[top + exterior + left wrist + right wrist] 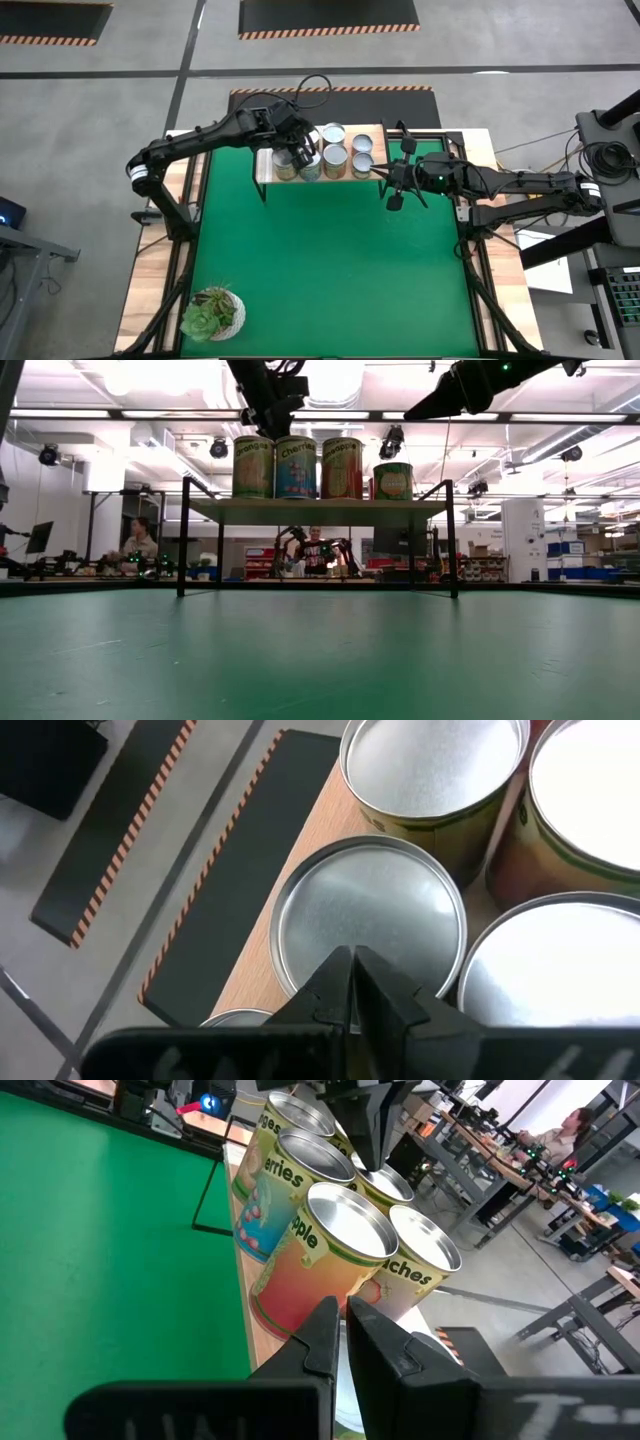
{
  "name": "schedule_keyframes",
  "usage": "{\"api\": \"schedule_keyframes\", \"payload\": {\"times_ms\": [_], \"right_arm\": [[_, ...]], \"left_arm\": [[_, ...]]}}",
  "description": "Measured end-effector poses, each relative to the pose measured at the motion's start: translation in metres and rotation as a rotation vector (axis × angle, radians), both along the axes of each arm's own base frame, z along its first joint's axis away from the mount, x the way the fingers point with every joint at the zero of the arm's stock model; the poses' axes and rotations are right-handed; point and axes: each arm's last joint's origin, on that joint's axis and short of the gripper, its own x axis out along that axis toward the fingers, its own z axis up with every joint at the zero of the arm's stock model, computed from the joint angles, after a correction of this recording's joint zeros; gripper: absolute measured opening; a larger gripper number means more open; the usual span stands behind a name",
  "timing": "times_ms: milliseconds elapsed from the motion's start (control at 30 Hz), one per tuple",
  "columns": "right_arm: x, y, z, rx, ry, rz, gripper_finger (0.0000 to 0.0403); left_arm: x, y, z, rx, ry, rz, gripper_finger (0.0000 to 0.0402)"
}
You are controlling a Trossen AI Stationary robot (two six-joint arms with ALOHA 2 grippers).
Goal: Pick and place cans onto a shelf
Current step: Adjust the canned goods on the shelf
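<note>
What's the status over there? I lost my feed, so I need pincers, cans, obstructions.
Left pincer shut, empty, above the cans on the shelf. Right pincer shut, empty, beside the shelf's end. Green mat bare of cans; succulent far off, nothing blocking.

High cam overhead, low cam table-level; both share shelf (320,165) w/ cans (325,468).

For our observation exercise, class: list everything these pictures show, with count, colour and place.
Cans: at least six showing, silver tops, coloured labels, on the shelf; more may hide under the left arm.
Shelf: one, light wood, black legs, at the mat's far edge.
Mat: one, green, on the table.
Succulent: one, green, pale pot, mat's left corner away from the shelf.
People: two, in the room behind.
Left arm: one, dark, over the cans, jaws shut.
Right arm: one, dark, beside the shelf's right end, jaws shut.
</note>
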Motion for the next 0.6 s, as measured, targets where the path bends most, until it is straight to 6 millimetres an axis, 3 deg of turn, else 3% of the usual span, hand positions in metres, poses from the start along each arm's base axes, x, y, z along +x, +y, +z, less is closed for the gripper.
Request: {"api": "schedule_keyframes", "payload": {"times_ms": [600], "right_arm": [[-0.0001, 0.0000, -0.0004, 0.001, 0.004, 0.000, 0.0013]], "left_arm": [[-0.0040, -0.0083, 0.0088, -0.004, -0.042, 0.003, 0.0000]]}}
